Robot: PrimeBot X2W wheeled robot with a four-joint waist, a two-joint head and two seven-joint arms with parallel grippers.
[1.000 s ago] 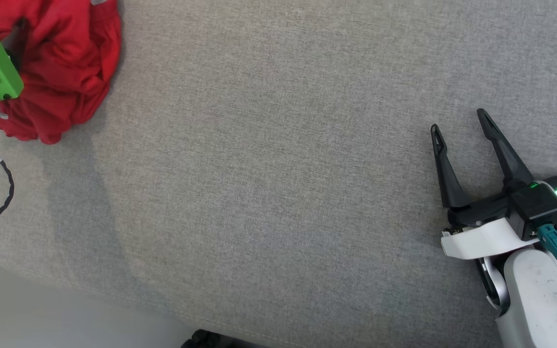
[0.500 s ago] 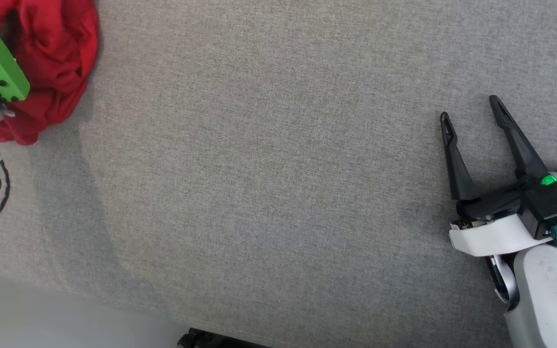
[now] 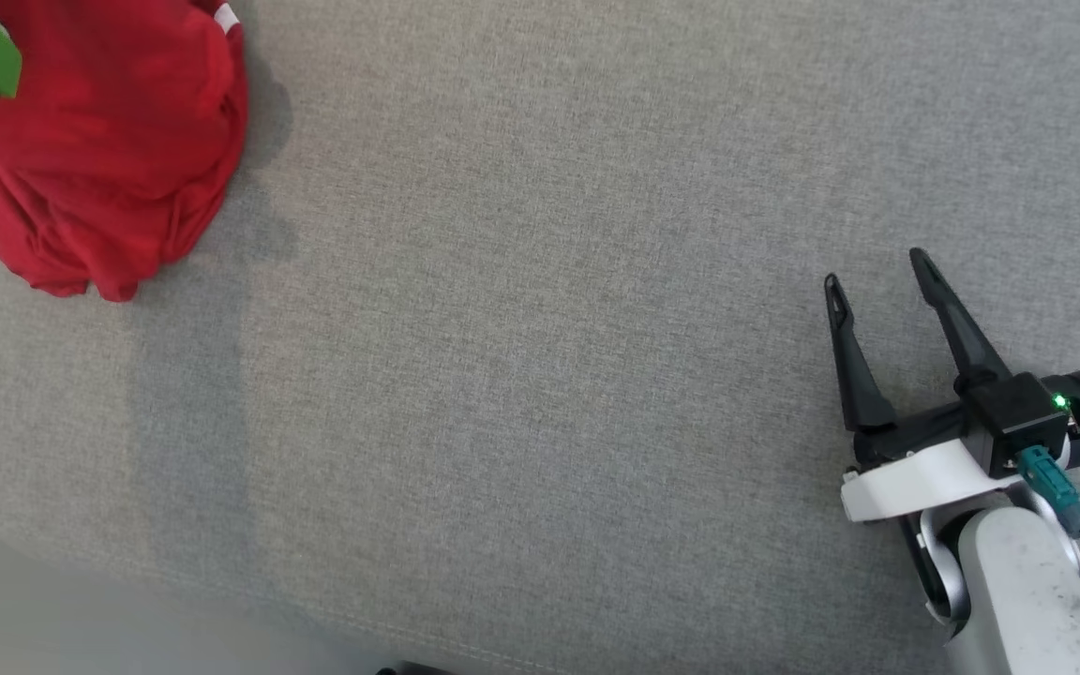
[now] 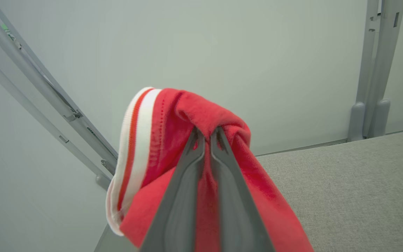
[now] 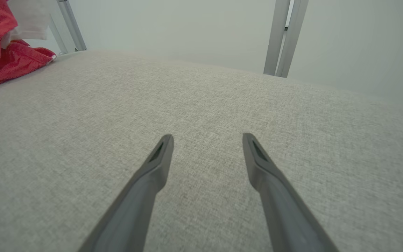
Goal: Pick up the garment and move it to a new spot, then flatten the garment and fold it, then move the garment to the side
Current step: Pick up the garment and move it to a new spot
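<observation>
Left gripper point(image 4: 206, 133) is clamped on a small fold of the red garment point(image 3: 109, 159), bunched at ten o'clock on the grey fabric surface point(image 3: 549, 375). Right gripper point(image 3: 873, 267) waits at four o'clock, jaws wide. Thin bite, that: the hanging weight could drag the cloth free mid-carry

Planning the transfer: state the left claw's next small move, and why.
Probably carry the red garment toward the middle of the grey surface: the left claw is shut on a fold of it, bunched at the surface's left edge; the right claw stands open.
</observation>
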